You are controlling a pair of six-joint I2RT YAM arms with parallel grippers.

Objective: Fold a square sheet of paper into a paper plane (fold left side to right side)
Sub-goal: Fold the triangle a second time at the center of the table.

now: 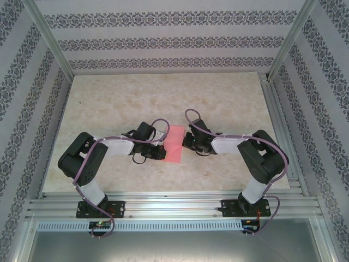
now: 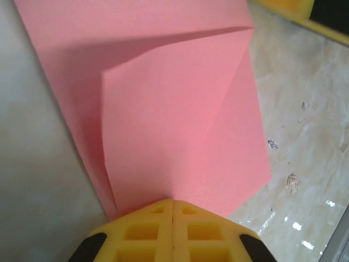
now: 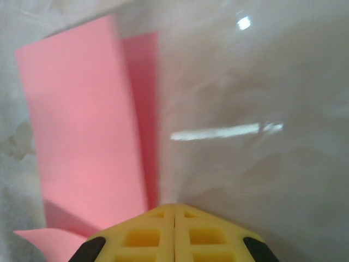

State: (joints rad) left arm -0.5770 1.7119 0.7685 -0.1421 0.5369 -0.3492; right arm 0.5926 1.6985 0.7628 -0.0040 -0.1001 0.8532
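The thin pink-red square sheet of paper [image 1: 173, 143] is seen part-folded at the middle of the beige marbled table [image 1: 136, 98]. Its lifted flap is apparently pinched by the yellow-fingered left gripper [image 2: 173, 203]; the right gripper [image 3: 174, 207] is closed alongside. Edges should be aligned before creasing.

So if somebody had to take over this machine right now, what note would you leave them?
Left gripper: shut, apparently pinching a raised flap of the thin pink-red square sheet of paper.
Right gripper: shut at the sheet's edge; whether it pinches paper is unclear.
Paper: on the pale marbled table, between the two grippers, partly folded over itself.
Done: one fold started, flap not yet flat.
Left: lay the flap down, crease it, then every later fold; no dart shape yet.
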